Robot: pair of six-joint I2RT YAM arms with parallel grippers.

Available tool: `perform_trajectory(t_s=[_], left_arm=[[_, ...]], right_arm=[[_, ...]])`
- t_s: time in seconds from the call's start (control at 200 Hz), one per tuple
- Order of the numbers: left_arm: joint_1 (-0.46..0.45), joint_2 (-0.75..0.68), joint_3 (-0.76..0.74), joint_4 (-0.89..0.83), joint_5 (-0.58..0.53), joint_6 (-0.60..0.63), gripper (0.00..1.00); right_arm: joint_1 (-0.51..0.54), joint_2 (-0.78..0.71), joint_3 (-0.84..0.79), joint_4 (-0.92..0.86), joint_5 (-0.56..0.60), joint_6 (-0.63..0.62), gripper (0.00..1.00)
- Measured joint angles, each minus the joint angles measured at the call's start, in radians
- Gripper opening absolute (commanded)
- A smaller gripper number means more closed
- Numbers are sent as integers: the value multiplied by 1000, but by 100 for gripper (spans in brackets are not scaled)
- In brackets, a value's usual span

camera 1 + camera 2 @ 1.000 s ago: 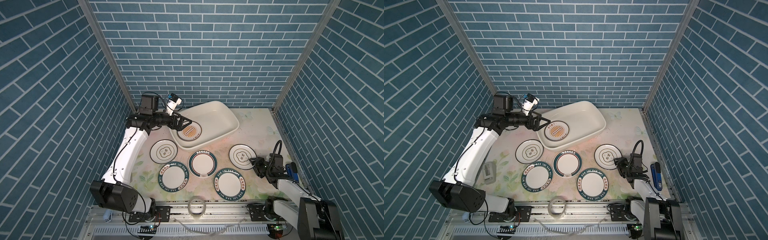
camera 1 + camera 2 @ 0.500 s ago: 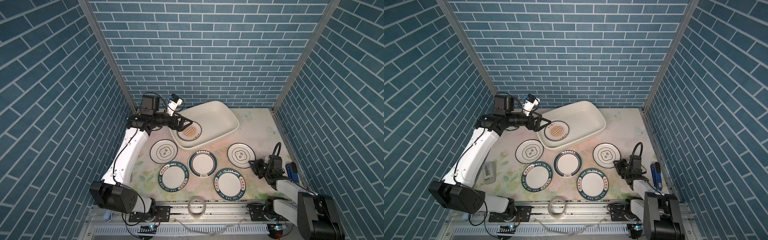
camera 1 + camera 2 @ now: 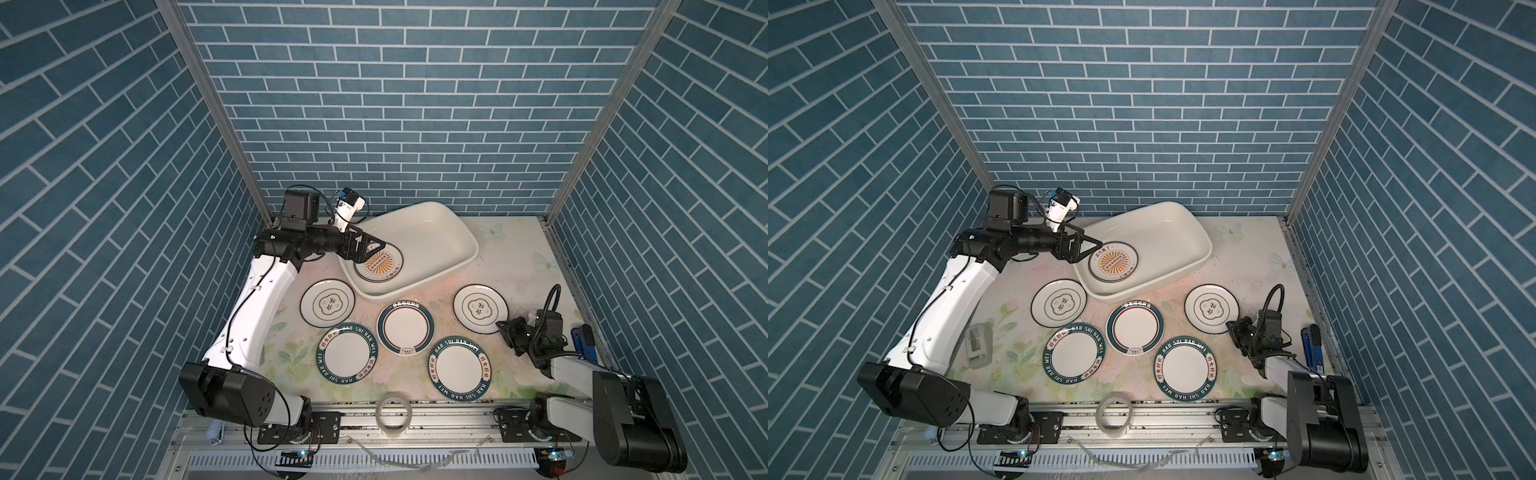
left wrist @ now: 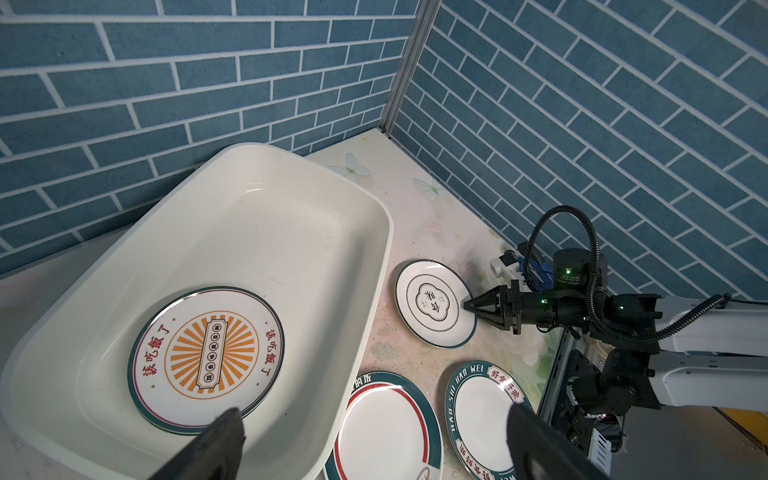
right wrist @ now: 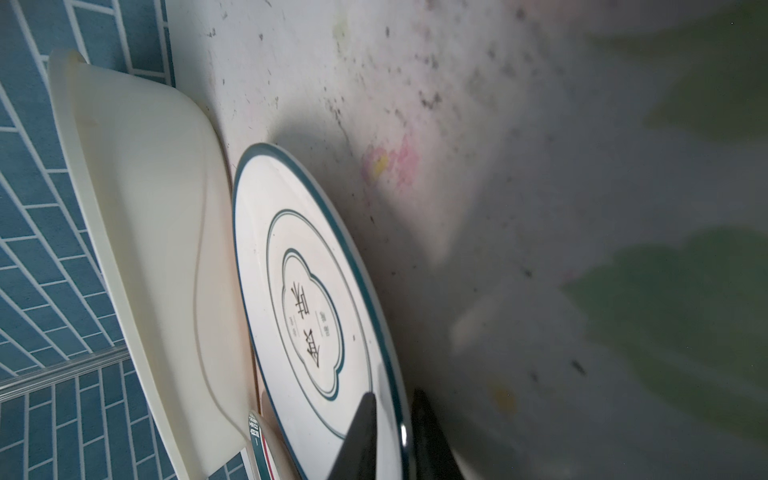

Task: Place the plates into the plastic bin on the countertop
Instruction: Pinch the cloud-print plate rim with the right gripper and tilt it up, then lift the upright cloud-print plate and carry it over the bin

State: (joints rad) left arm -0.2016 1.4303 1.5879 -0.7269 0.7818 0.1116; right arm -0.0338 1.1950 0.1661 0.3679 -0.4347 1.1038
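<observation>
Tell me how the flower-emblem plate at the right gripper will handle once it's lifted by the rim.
The flower-emblem plate looks rigid and glazed, so it should not flex but may slip in the right gripper, which pinches only its rim. Held at one edge, it will probably droop. Likely breakable if dropped on the countertop.

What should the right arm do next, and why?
Probably lift gently. The jaws of the right gripper pinch the rim of the flower plate, which lies flat on the countertop beside the bin, so raising it clear comes before carrying it in.
</observation>
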Motion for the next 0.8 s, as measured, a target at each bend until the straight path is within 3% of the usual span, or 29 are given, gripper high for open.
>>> perform_trajectory(t_s=[0.46, 0.535, 0.8], left_arm=[[0, 0, 0, 0, -3, 0, 100], [0, 0, 0, 0, -5, 0, 100], [-2, -4, 2, -8, -25, 1, 100]], right_arm=[[0, 7, -11, 29, -2, 6, 9], [0, 5, -10, 37, -5, 11, 0], [0, -43, 6, 2, -9, 18, 0]])
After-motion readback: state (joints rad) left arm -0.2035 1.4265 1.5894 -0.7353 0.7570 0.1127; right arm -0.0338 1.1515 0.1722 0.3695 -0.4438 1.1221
